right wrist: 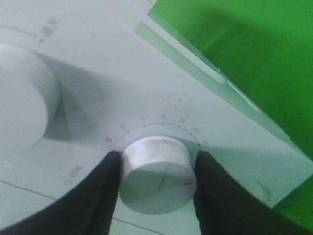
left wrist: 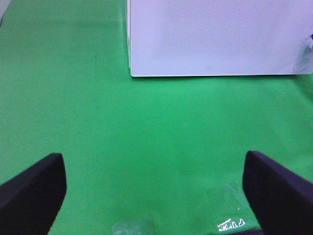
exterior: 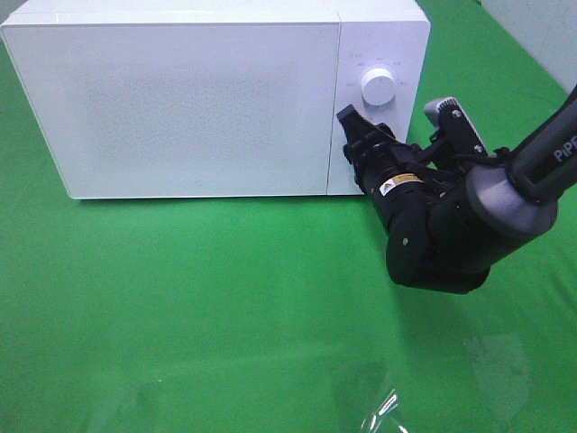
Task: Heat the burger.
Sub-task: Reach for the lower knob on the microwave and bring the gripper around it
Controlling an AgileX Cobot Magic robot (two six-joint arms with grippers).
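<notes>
We read a red 0, then 2, 3, 4 around the microwave's (exterior: 180, 90) lower dial (right wrist: 157, 175), and "PiPE" on the right arm (exterior: 548, 152).

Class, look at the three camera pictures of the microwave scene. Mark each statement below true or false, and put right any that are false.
1. The white box-shaped microwave has its door shut. True.
2. The right tool grips the lower round white dial, one finger on each side. True.
3. The left tool is clamped shut. False: it is wide open above the green cloth and holds nothing.
4. A burger lies on the cloth in front of the microwave. False: no burger is in view in any picture.
</notes>
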